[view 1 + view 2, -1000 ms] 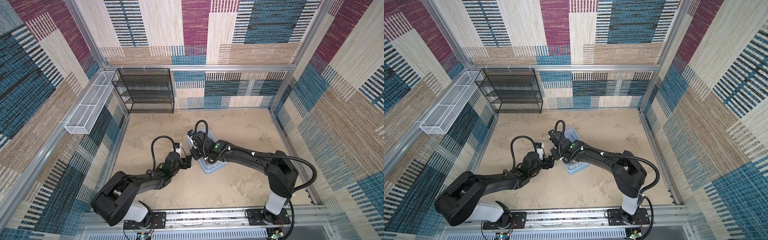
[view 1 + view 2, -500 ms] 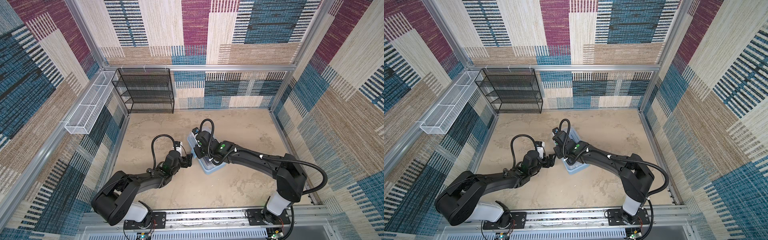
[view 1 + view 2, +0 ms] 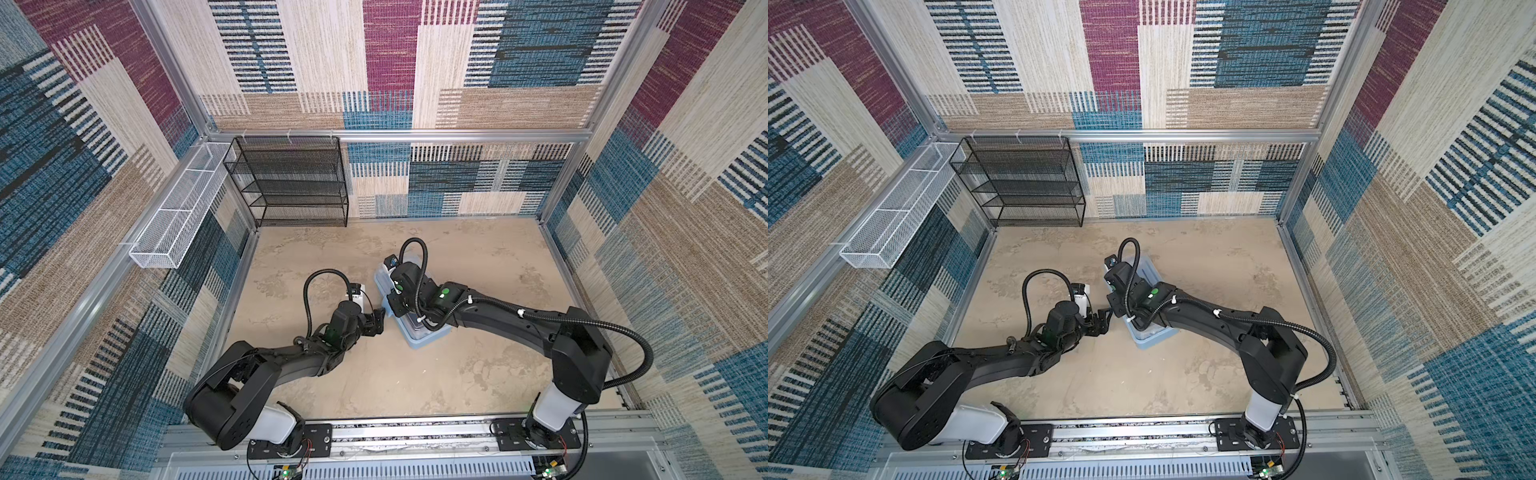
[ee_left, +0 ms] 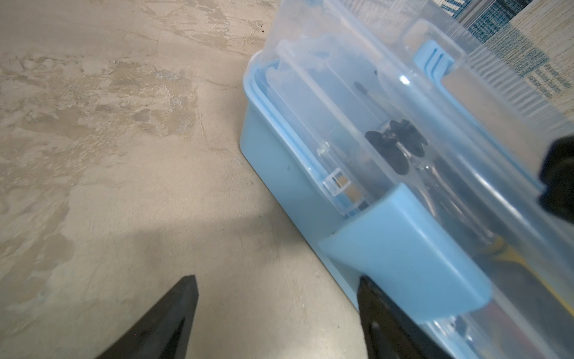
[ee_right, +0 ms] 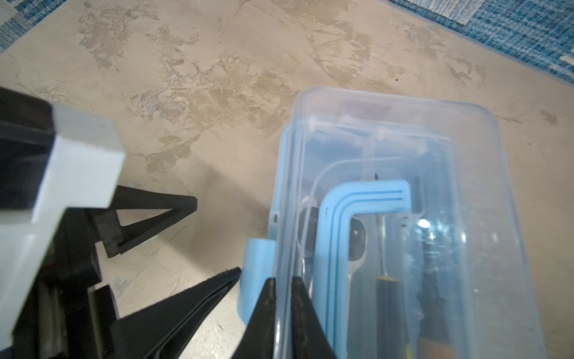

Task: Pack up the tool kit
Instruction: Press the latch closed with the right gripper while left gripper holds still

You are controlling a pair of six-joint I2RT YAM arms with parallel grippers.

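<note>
The light-blue toolbox [image 3: 424, 338] [image 3: 1152, 338] with its clear lid [image 5: 403, 140] sits mid-table, the blue handle [image 5: 366, 192] folded down on the lid. Dark tools show through the lid: a ratchet head [image 4: 394, 146] and a black, yellow-banded screwdriver handle [image 5: 388, 310]. My right gripper [image 5: 283, 279] [image 3: 392, 307] is shut on the lid's left edge, just beside the blue side latch [image 5: 256, 273] [image 4: 403, 248]. Low on the table at the box's left side, my left gripper [image 4: 276, 278] [image 3: 380, 316] [image 3: 1102, 319] is open, one finger close against the latch, nothing between its fingers.
A black mesh shelf rack [image 3: 291, 183] stands against the back wall at the left. A long white mesh basket [image 3: 174, 212] hangs on the left wall rail. Bare beige table [image 3: 478, 257] surrounds the box, bounded by aluminium frame rails.
The right arm's elbow has swung a little outward to the right while its gripper stays at the toolbox's left edge. The left arm has not moved.
</note>
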